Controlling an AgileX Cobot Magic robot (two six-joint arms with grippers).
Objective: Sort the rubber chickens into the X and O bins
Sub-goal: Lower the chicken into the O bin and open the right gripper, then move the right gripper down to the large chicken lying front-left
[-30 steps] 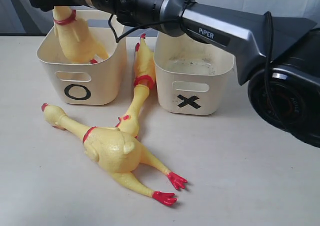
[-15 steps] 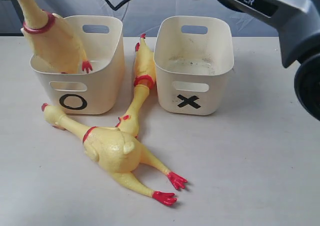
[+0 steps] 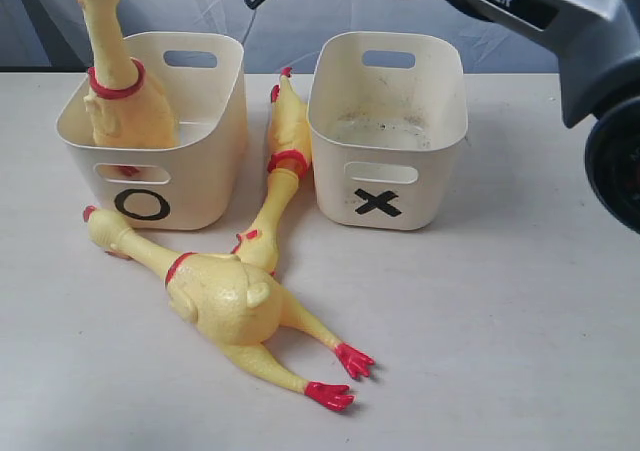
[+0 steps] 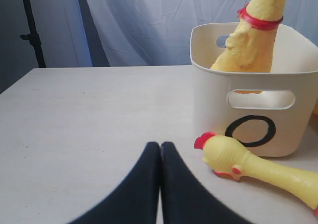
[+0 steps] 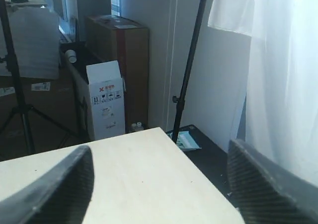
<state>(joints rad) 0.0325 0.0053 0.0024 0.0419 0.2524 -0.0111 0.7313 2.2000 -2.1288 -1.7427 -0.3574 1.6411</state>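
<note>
One plump rubber chicken stands in the O bin, neck up, body inside; it shows too in the left wrist view as chicken in bin. A second plump chicken lies on the table in front of that bin, its head near the O mark. The slimmer chicken lies between the O bin and the X bin, which holds no chicken. My left gripper is shut on nothing, well above the table, left of the O bin. My right gripper is open and holds nothing.
The right arm crosses the top of the exterior view above the bins. The right wrist view shows a table corner, a tripod pole and boxes on the floor beyond. A white curtain hangs behind the table.
The chicken over the O bin has been let go and now stands upright in it. The right arm has lifted up and away. The O bin has slid slightly left.
</note>
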